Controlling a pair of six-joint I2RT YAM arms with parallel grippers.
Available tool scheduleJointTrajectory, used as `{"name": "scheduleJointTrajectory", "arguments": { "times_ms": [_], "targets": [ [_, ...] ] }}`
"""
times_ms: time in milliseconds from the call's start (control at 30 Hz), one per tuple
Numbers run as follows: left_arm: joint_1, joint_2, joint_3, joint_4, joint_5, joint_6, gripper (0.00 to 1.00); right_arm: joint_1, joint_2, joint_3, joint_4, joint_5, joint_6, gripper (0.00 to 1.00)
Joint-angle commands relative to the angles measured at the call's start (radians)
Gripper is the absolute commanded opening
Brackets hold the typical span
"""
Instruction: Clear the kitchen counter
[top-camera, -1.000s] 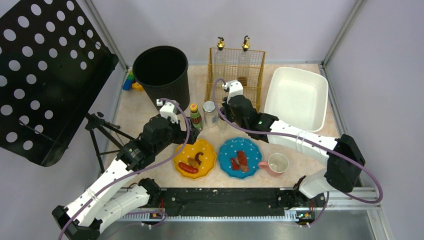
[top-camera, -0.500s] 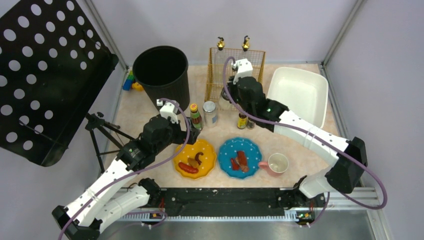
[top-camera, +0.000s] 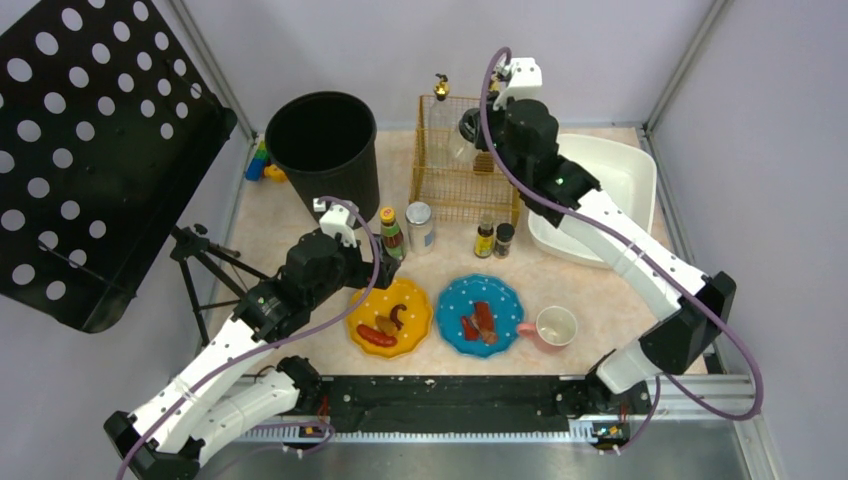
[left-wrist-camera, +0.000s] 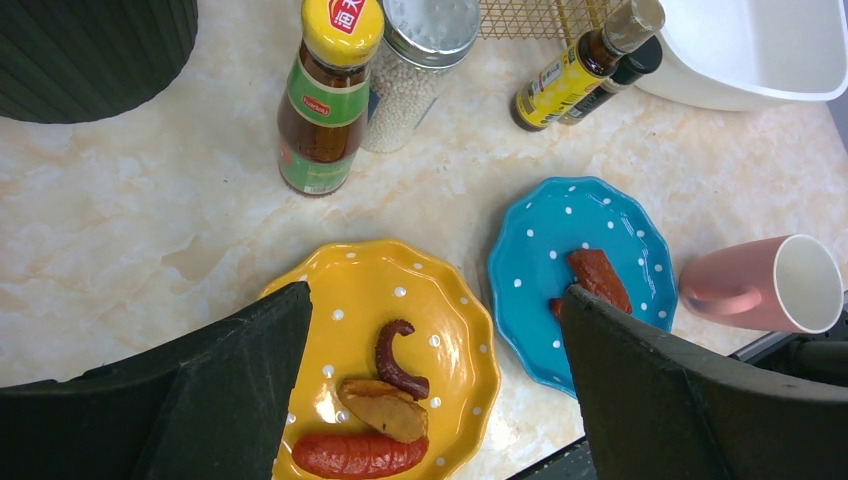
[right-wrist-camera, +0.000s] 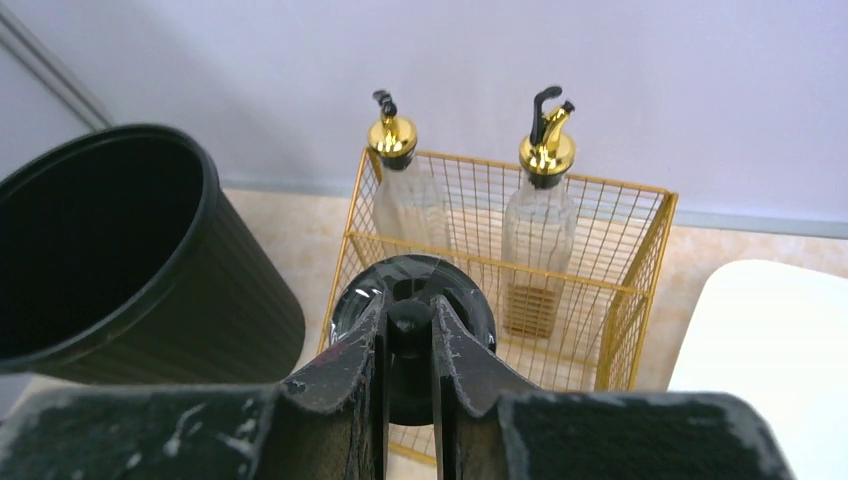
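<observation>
Centrally, the kitchen counter (top-camera: 270, 225) is seen to fill the floor of the framed cell in the top view, with both arm bases at its 6 o'clock edge. The left gripper (left-wrist-camera: 435, 298) is held with its jaws spread wide and nothing between them, above the yellow plate (left-wrist-camera: 450, 330), on which a sausage (left-wrist-camera: 358, 455) and two darker pieces are laid. At that plate's 3 o'clock a blue plate (left-wrist-camera: 560, 240) with reddish pieces is set, and beyond it a pink mug (left-wrist-camera: 760, 285).

The right gripper (right-wrist-camera: 408, 330) is pinched shut on the small knob of a round dark object (right-wrist-camera: 412, 278), which is carried in the air over the gold wire basket (top-camera: 470, 185) at the counter's 12 o'clock. Two clear pourer bottles (right-wrist-camera: 547, 230) are stood at the basket's far side.

A black bin (top-camera: 325, 150) is placed at 11 o'clock and a white tub (top-camera: 620, 180) at 2 o'clock. Near the middle, a sauce bottle (left-wrist-camera: 325, 100) is found just beside a metal-lidded jar (left-wrist-camera: 415, 60), and two small bottles (left-wrist-camera: 575, 70) are stood at the basket's 6 o'clock side.
</observation>
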Motion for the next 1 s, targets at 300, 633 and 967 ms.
{"name": "scheduleJointTrajectory", "arguments": {
  "times_ms": [300,633,967],
  "targets": [
    [0.000,-0.009,-0.006,0.040,0.016,0.002,0.99,-0.050,0.166,0.124,0.152,-0.063,0.013,0.00],
    [0.000,0.015,-0.014,0.055,0.037,0.000,0.99,-0.056,0.257,0.155,0.234,-0.066,-0.012,0.00],
    [0.000,0.031,-0.017,0.067,0.060,-0.001,0.99,-0.069,0.337,0.199,0.264,-0.091,-0.001,0.00]
  ]
}}
